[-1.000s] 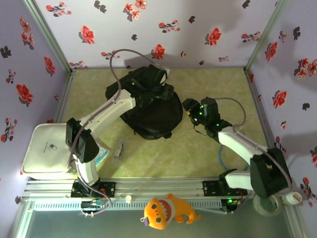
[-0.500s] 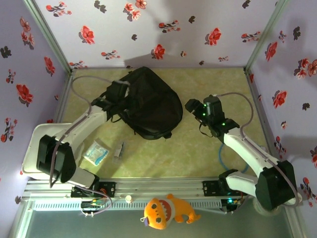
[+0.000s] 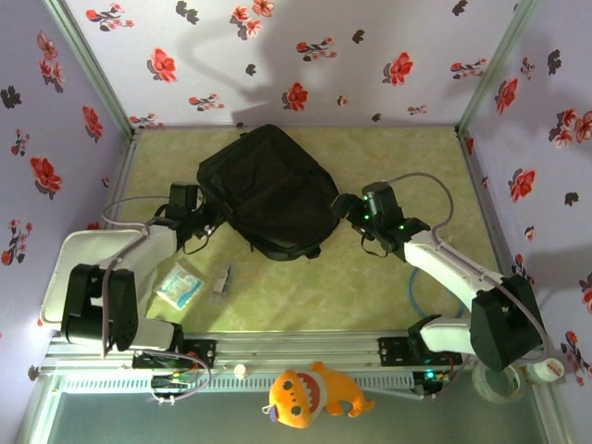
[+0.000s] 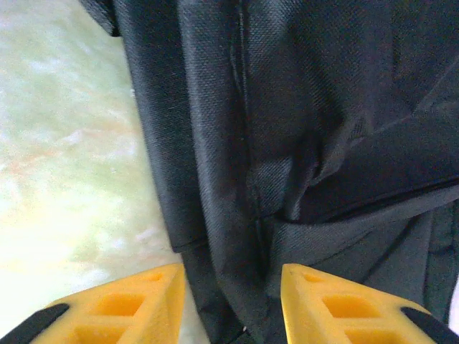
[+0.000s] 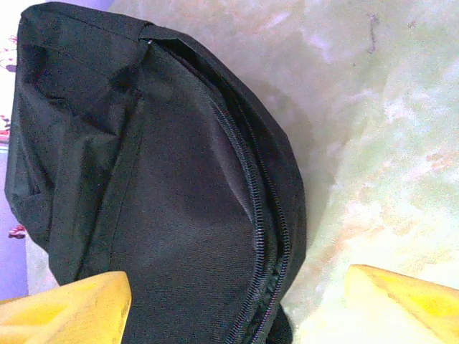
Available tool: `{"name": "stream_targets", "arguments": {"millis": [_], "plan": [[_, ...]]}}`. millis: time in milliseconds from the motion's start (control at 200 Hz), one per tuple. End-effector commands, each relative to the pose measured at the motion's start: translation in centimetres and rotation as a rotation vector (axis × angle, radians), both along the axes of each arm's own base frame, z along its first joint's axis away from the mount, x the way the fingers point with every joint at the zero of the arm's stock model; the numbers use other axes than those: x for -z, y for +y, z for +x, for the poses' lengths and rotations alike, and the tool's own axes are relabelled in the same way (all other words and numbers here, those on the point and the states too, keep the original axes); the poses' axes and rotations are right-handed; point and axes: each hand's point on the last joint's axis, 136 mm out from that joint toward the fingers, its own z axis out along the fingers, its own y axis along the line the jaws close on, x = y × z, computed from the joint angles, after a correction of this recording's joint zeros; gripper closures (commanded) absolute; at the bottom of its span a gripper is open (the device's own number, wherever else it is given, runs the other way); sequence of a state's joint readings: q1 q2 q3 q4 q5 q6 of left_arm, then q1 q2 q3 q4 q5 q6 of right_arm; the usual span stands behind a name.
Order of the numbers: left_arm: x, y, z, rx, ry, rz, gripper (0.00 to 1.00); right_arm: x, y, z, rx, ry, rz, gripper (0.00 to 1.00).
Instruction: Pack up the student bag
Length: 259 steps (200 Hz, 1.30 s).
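The student bag (image 3: pixel 270 192) is a big black backpack lying flat in the middle of the table. My left gripper (image 3: pixel 204 215) sits low at the bag's left edge. In the left wrist view its yellow fingers (image 4: pixel 118 308) stand partly apart, with a seam fold of the student bag (image 4: pixel 301 107) between them and no clear pinch. My right gripper (image 3: pixel 340 205) is at the bag's right edge, open wide. In the right wrist view the student bag (image 5: pixel 150 186) and its zip (image 5: pixel 267 244) lie between the spread fingers (image 5: pixel 68 309).
A white hard case (image 3: pixel 83 277) lies at the near left, with a clear packet (image 3: pixel 180 285) and a small grey item (image 3: pixel 222 277) beside it. A blue cable (image 3: pixel 413 294) lies near the right arm. An orange plush toy (image 3: pixel 310 393) sits past the front rail. Floral walls enclose the table.
My left arm has drawn back from on top of the bag to its left edge and come down low. The bag has settled flat. My right gripper has barely moved, staying by the bag's right edge.
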<state>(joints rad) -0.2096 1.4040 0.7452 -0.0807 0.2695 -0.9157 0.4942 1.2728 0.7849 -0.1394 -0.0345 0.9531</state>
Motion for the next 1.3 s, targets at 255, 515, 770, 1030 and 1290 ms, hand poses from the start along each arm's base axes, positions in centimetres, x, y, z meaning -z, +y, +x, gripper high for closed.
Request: {"name": "stream_targets", "arguments": {"millis": [255,515,770,1030,1290], "plan": [[1.8,-1.4,1.7,0.022,0.039,-0.071,0.63,0.3,1.3,0.1,-0.029,0.019,0.024,0.23],[1.6,-2.4,3.3,0.033,0.020,-0.119,0.78,2.3,2.3,0.3,-0.065,0.070,0.014,0.30],[0.1,-3.0,3.5,0.042,-0.010,-0.148,1.00,4.5,3.2,0.8,-0.111,0.120,-0.023,0.38],[-3.2,-5.3,3.0,0.094,-0.058,-0.211,1.00,7.1,3.4,1.8,-0.125,0.155,-0.059,0.58],[-5.5,-8.6,2.0,0.157,-0.073,-0.262,1.00,8.0,-0.5,5.6,-0.079,0.139,-0.162,0.64]]}}
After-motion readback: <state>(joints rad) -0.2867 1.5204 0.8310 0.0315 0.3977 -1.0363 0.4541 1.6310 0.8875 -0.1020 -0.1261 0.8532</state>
